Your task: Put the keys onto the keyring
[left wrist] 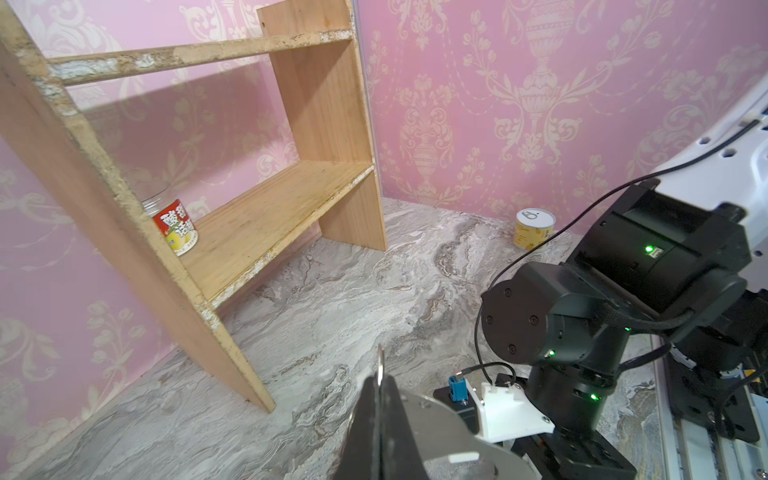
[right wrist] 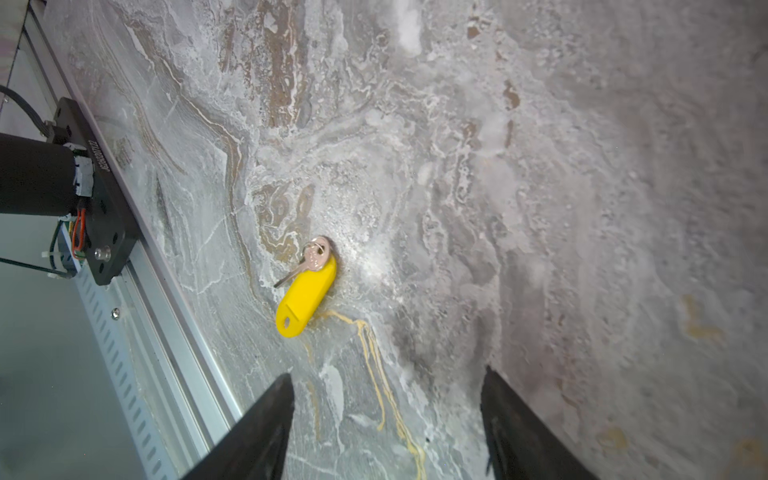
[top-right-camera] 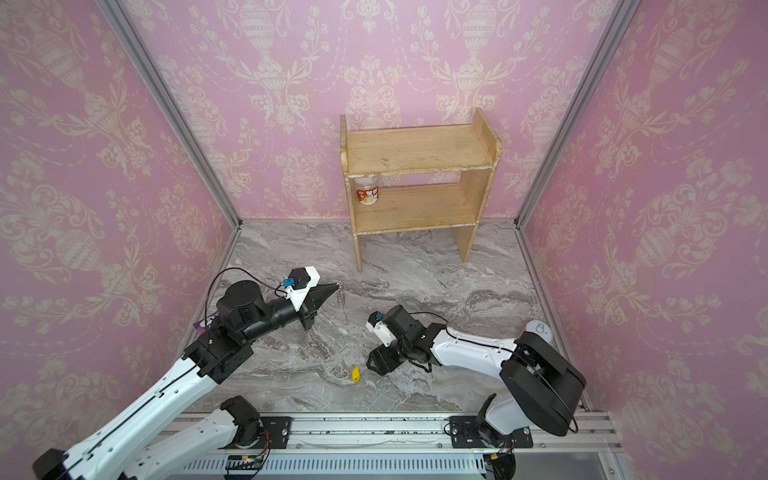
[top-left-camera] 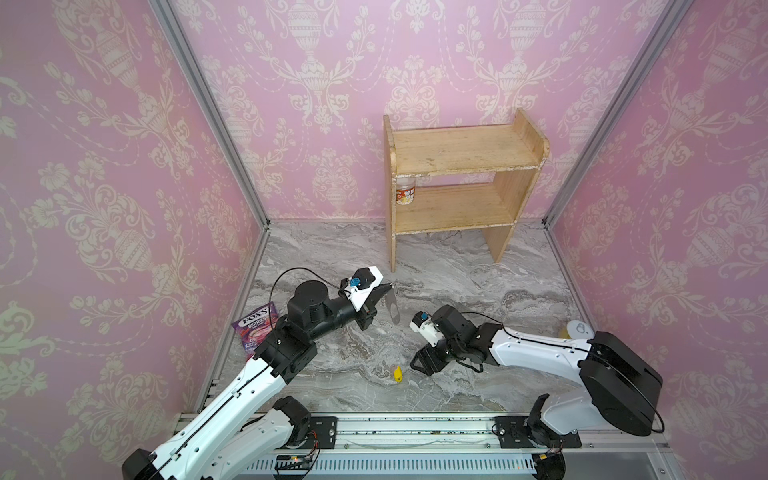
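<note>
One key (right wrist: 316, 257) on one yellow tag (right wrist: 306, 297) lies flat on the marble desk (right wrist: 540, 208). Its long axis slants away from the wide-open, empty right jaws nearby, with the key end farther off. The left jaws are shut on one keyring (top-left-camera: 393, 306), which hangs lengthwise downward.

I read "FOXS" and "BERRIES" on the purple packet (top-left-camera: 257, 328) at my left; the jar (left wrist: 174, 226) on the far shelf (left wrist: 266, 212) bears Chinese characters.
</note>
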### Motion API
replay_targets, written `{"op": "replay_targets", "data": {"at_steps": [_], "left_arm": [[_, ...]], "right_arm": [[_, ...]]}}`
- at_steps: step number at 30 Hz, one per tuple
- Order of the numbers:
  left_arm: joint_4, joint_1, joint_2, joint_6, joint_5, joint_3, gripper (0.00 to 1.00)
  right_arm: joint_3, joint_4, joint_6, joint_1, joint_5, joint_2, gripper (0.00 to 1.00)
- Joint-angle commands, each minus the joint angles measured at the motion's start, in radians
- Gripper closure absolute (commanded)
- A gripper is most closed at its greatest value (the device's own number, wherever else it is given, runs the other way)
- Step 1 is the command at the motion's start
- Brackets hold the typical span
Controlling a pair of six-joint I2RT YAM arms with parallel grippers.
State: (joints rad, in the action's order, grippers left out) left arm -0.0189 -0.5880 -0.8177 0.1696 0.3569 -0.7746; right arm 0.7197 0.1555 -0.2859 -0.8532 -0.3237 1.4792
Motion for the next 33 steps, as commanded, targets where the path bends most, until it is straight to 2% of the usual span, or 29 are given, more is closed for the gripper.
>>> {"op": "replay_targets", "data": {"at_steps": [1, 5, 12, 17, 23, 27, 33], "left_arm": [[-0.039, 0.020, 0.057, -0.030, -0.072, 0.020, 1.00], [-0.085, 0.047, 0.118, -0.034, -0.106, 0.028, 1.00], [-0.176, 0.082, 0.180, -0.036, -0.119, 0.020, 1.00], [-0.229, 0.085, 0.247, -0.050, -0.122, 0.018, 1.00], [-0.276, 0.086, 0.286, -0.058, -0.109, 0.002, 1.00], [-0.269, 0.086, 0.289, -0.072, -0.082, 0.007, 1.00], [-0.238, 0.086, 0.275, -0.079, -0.050, 0.011, 1.00]], "right_arm": [[0.069, 0.034, 0.024, -0.033, 0.024, 0.064, 0.27], [0.113, 0.069, 0.021, -0.064, 0.060, 0.113, 0.25], [0.204, 0.148, -0.034, -0.117, -0.004, 0.180, 0.29], [0.239, 0.190, -0.117, -0.120, -0.108, 0.238, 0.41], [0.252, 0.213, -0.222, -0.119, -0.197, 0.304, 0.48], [0.260, 0.188, -0.271, -0.119, -0.203, 0.328, 0.53], [0.263, 0.165, -0.306, -0.115, -0.151, 0.346, 0.73]]}}
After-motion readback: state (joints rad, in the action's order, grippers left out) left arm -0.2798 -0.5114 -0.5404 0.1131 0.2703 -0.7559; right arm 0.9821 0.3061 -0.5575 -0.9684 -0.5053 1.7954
